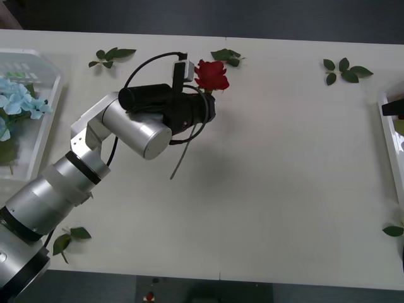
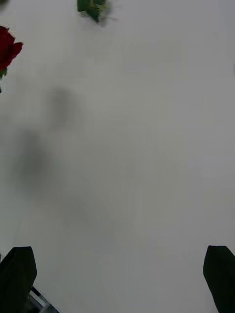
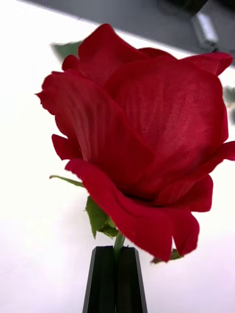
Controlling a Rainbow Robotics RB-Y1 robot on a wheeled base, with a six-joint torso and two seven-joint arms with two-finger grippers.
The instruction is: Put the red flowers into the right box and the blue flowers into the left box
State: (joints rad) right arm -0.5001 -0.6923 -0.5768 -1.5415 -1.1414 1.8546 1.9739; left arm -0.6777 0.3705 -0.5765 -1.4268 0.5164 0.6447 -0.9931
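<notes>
My left gripper (image 1: 209, 101) reaches over the far middle of the table, shut on the green stem of a red flower (image 1: 211, 74). In the left wrist view the black fingers (image 3: 105, 279) press together on the stem just under the deep red bloom (image 3: 142, 132). The stem's free end (image 1: 178, 161) hangs below the wrist. Blue flowers (image 1: 19, 101) lie in the left box (image 1: 53, 104) at the table's left edge. The right box (image 1: 386, 129) shows its white rim at the right edge. My right gripper (image 2: 120, 249) hangs open over bare table near it, far from the red flower (image 2: 7, 49).
Loose green leaf sprigs lie at the far left (image 1: 112, 55), behind the rose (image 1: 227, 57), at the far right (image 1: 346, 69), at the near left corner (image 1: 69, 240) and by the right edge (image 1: 392, 230). The white tabletop between the boxes is open.
</notes>
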